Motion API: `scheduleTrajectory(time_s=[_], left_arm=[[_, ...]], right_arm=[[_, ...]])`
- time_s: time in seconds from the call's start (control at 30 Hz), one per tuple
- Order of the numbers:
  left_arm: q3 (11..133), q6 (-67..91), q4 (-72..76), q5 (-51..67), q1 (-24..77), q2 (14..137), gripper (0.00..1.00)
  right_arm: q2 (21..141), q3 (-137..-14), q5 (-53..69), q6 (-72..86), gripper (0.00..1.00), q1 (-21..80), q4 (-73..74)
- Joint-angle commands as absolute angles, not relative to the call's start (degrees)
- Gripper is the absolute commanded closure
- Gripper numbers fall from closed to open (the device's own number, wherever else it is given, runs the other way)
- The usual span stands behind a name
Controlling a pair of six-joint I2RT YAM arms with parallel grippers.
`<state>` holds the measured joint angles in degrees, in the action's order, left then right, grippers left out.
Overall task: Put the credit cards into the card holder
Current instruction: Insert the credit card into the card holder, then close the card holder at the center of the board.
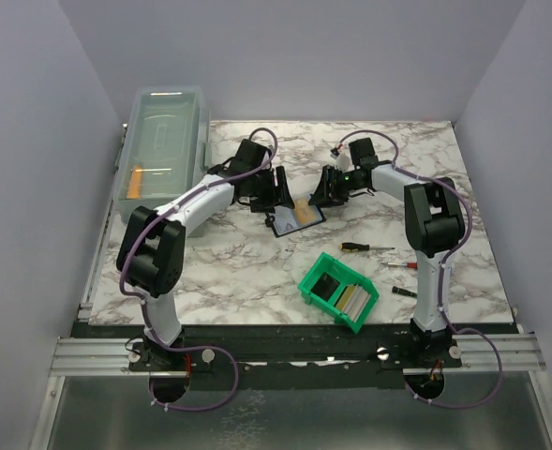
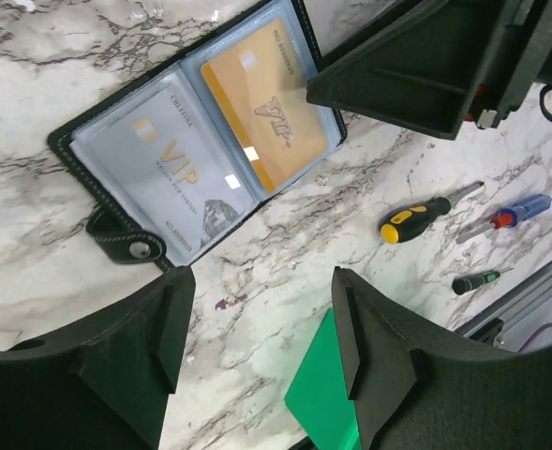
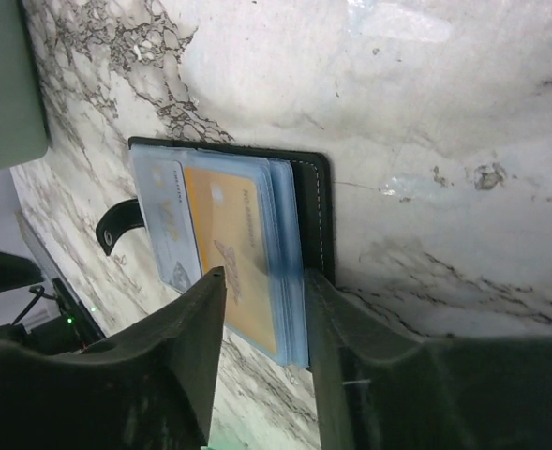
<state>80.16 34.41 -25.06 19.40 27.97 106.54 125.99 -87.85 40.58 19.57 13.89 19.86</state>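
Observation:
The card holder (image 1: 296, 217) lies open on the marble between my two grippers. In the left wrist view a silver credit card (image 2: 168, 173) sits in its left sleeve and an orange credit card (image 2: 266, 103) in its right sleeve. My left gripper (image 2: 261, 328) hovers open just short of the holder, with nothing between its fingers. My right gripper (image 3: 261, 291) is open and straddles the edge of the holder's sleeves (image 3: 290, 253). The stack rests against the right finger, with a gap on the other side. More credit cards, dark (image 1: 324, 287) and cream (image 1: 350, 300), stand in the green bin.
The green bin (image 1: 315, 274) sits near the front, right of centre. Three screwdrivers (image 1: 365, 247) (image 1: 402, 265) (image 1: 402, 292) lie to its right. A clear lidded box (image 1: 163, 150) stands at the back left edge.

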Motion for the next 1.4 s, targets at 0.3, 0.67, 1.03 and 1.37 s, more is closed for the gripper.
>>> scheduleTrajectory(time_s=[0.3,0.67,1.03,1.37], left_arm=[[78.8,30.29,-31.07,8.71,27.52,109.43,0.3],[79.13,31.25,-27.23,10.92,27.51,114.31,0.49],[74.1,34.22,-20.43,13.58,27.71,112.69,0.83],[73.81,35.2,-18.69,14.67,28.54,112.84,0.87]], right_arm=[[121.22,-84.81,31.2,18.24,0.37,14.06,24.88],[121.84,-80.71,36.79,17.76,0.36,14.22,22.84],[119.89,-78.05,51.12,23.99,0.36,14.22,14.9],[114.96,-77.75,52.86,27.17,0.36,14.58,13.66]])
